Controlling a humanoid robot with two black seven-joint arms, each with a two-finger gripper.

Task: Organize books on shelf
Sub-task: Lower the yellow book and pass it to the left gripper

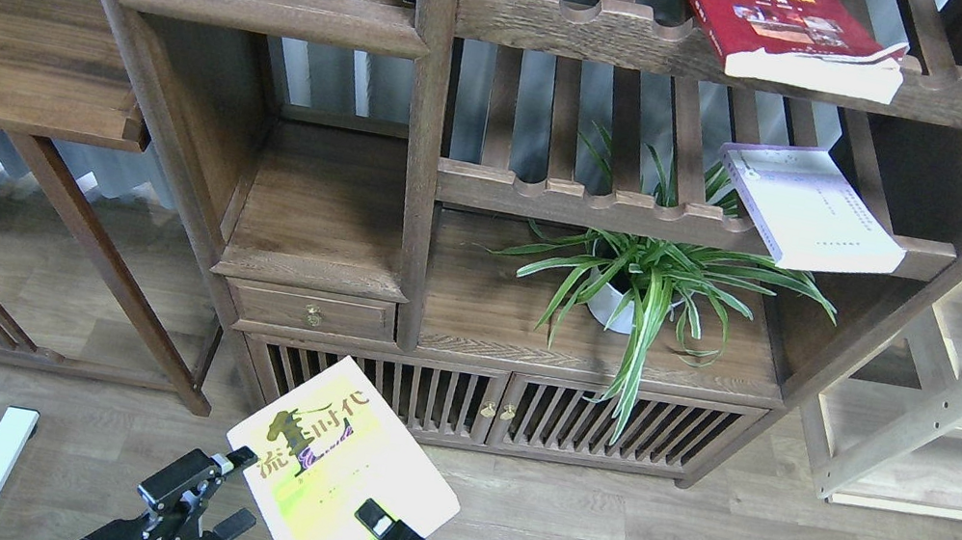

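Head view: low at left, the left tool (227, 490) hangs with its fingers spread, holding nothing, just beside the yellow-green book (330, 470). That book is tilted above the floor, pinched at its lower edge by the right tool (384, 528). Up on the slatted racks to the right lie the pale lavender book (809, 208) and, higher, the red book (786, 23).

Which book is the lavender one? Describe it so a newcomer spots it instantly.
Find the potted plant in the tall bookcase. On the slatted rack just above it, at the right end, lies the pale lavender-white book, overhanging the front rail. The red book lies one rack higher.
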